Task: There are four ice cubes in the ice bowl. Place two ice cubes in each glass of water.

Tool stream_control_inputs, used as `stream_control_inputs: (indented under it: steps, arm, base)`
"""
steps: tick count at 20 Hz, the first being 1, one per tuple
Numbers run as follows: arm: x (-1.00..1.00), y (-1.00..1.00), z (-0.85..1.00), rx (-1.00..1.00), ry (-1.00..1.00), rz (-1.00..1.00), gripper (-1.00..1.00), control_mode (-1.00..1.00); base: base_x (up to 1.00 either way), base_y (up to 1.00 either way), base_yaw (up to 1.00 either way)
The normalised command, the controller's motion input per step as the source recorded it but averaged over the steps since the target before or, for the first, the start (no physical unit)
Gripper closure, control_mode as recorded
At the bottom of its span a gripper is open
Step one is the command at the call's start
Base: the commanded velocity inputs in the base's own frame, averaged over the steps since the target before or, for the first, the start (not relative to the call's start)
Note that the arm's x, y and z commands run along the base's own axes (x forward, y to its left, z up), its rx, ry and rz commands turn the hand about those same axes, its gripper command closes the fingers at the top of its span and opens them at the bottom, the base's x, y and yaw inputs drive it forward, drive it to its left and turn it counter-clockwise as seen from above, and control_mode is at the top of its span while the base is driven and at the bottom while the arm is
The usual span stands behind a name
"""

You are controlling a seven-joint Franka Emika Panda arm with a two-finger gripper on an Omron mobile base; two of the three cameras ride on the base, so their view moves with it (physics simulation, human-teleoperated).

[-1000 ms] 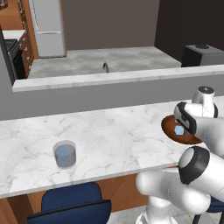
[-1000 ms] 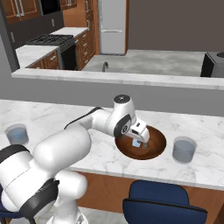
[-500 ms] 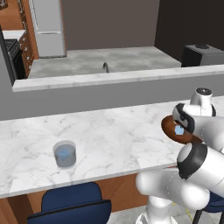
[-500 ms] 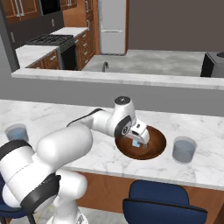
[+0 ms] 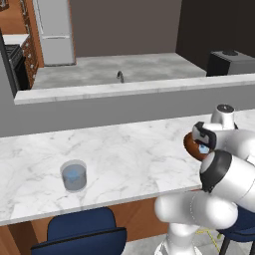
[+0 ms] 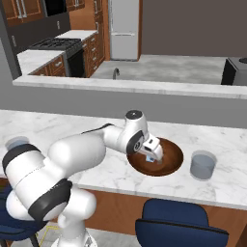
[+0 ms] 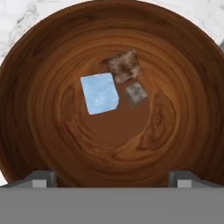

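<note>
The ice bowl [image 7: 48,131] is a wide dark wooden dish on the marble counter, and the hand view looks straight down into it. One pale-blue ice cube [image 7: 99,93] lies near its middle. Two more see-through cubes [image 7: 124,65] [image 7: 135,94] lie beside it and look brownish. My gripper [image 7: 112,178] hangs open just above the bowl [image 6: 174,155], its fingertips [image 7: 41,178] apart and holding nothing. One glass of water [image 6: 202,165] stands right of the bowl. The other glass [image 5: 74,175] stands far to the left on the counter. In the left base view, my gripper [image 5: 203,143] is over the bowl [image 5: 189,144].
A raised grey ledge [image 6: 125,86] runs behind the counter. Blue stools [image 6: 178,224] stand under the counter's front edge. A bare stretch of marble [image 5: 134,154] lies between the left glass and the bowl.
</note>
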Motion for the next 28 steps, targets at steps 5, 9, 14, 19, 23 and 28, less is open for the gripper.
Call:
stream_control_inputs:
  steps: [5, 9, 14, 19, 23, 28]
  arm:
    - [0.38, 0.07, -0.08, 0.0, 0.0, 0.0, -1.0, -1.0]
    - [0.29, 0.0, -0.17, 0.0, 0.0, 0.0, -1.0, -1.0]
    - [0.18, -0.07, -0.32, 0.01, 0.0, 0.0, -1.0, -1.0]
    - [0.0, -0.26, -0.37, 0.02, 0.0, 0.0, -1.0, -1.0]
    - [0.05, -0.26, -0.06, 0.04, -0.03, 0.0, -1.0, -1.0]
    - [0.22, 0.0, 0.0, 0.04, -0.02, 0.0, -1.0, -1.0]
  base:
    - [0.0, 0.0, 0.0]
    - [0.0, 0.0, 0.0]
    - [0.0, 0.0, 0.0]
    - [0.0, 0.0, 0.0]
    - [0.0, 0.0, 0.0]
    - [0.0, 0.0, 0.0]
